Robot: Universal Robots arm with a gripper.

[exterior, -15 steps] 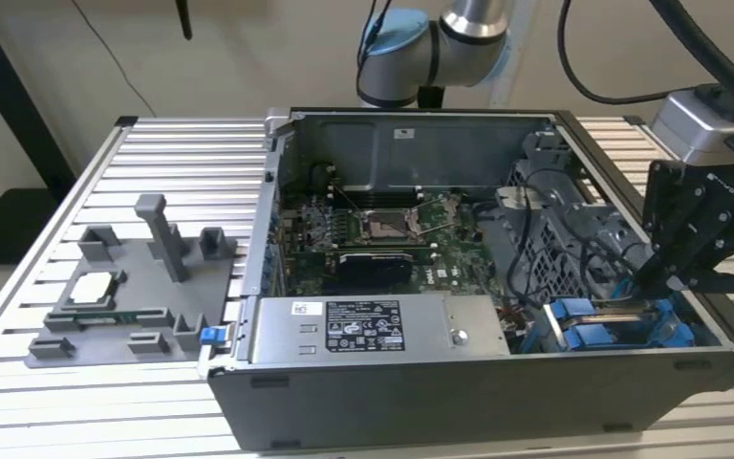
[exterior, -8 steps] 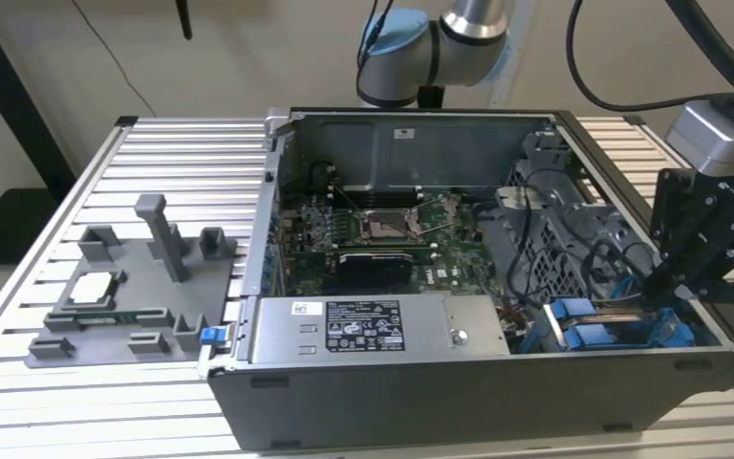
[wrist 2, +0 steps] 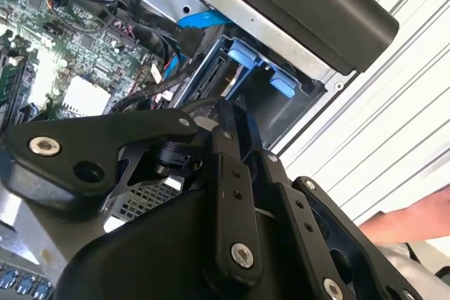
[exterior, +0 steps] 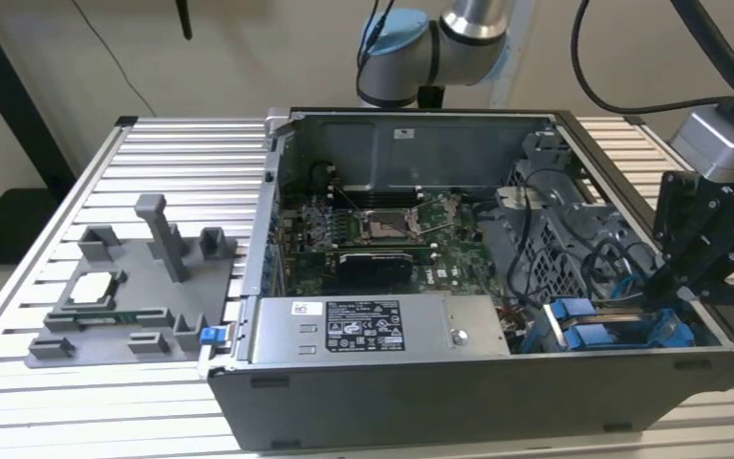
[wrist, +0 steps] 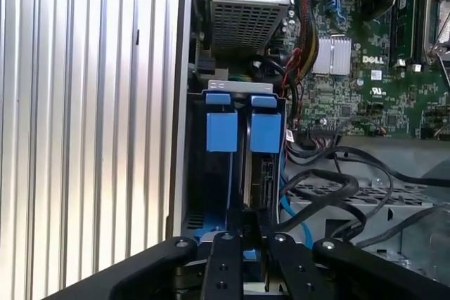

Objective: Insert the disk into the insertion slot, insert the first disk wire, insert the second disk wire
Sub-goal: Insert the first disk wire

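My black gripper point(exterior: 658, 301) reaches down into the near right corner of the open computer case. Its fingers stand close together point(wrist: 246, 226), shut on a black cable beside the disk point(wrist: 222, 133), whose bright blue carrier tabs show just beyond the fingertips. The disk stands on edge in the insertion slot point(wrist: 197, 173), the grey bay with blue clips point(exterior: 596, 335). In the second wrist view the gripper point(wrist 2: 223, 114) points into the same bay point(wrist 2: 281, 114). A blue cable point(wrist: 287, 209) and other black cables point(wrist: 337, 187) lie loose beside the bay; their plug ends are hidden.
The silver power-supply box point(exterior: 367, 330) sits along the case's front, next to the bay. The motherboard point(exterior: 380, 234) lies behind it. A grey fixture point(exterior: 138, 287) stands on the slatted table at the exterior view's left. A person's hand point(wrist 2: 411, 223) shows outside the case.
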